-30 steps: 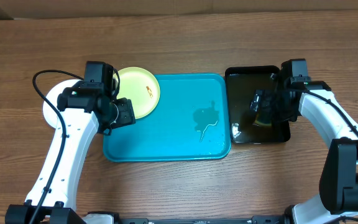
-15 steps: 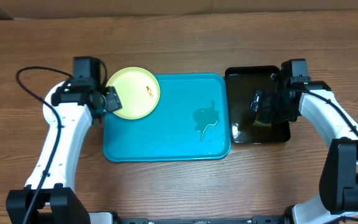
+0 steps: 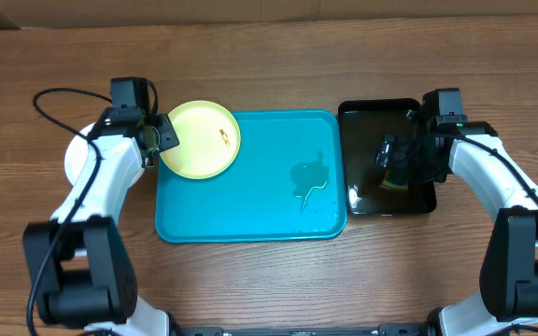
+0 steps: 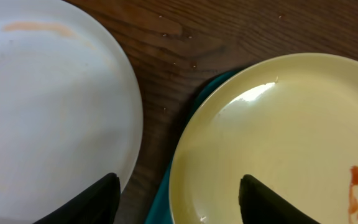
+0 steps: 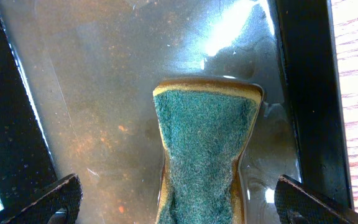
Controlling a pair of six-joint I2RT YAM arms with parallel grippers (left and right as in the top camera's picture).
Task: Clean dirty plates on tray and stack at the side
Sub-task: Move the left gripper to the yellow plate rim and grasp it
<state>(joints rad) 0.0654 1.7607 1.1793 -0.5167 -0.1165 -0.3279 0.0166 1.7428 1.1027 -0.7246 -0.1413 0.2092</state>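
At the left of the desk [image 3: 269, 56] a white plate [image 4: 48, 112] lay just beside the turquoise tray [image 3: 250, 210], with a faint orange streak [image 4: 36, 27] near its far rim. The left end effector [image 4: 176, 202] stood open with nothing in its grasp. One finger was over the white plate's edge and the other over the yellow-green plate [image 3: 199, 140] — that plate's left rim lay in the gap between them. The yellow-green plate sat on the tray's far-left corner, overhanging the desk, and bore a red smear [image 4: 355, 190] on its right half. Being round, it offered no long axis. Its body lay to the right of the left end effector, rim foremost, so the left arm was judged much the nearer. A puddle [image 3: 311, 177] lay right of the tray's centre. Further right, well apart from the plate, the right end effector [image 5: 176, 202] hung over the black tray [image 3: 362, 117] with its fingers spread wide. The sponge [image 5: 204, 149] lay between them, lengthwise along its reach — neither finger touched it, as far as that camera showed. To wipe the plate, the sponge would have to travel left across the tray.
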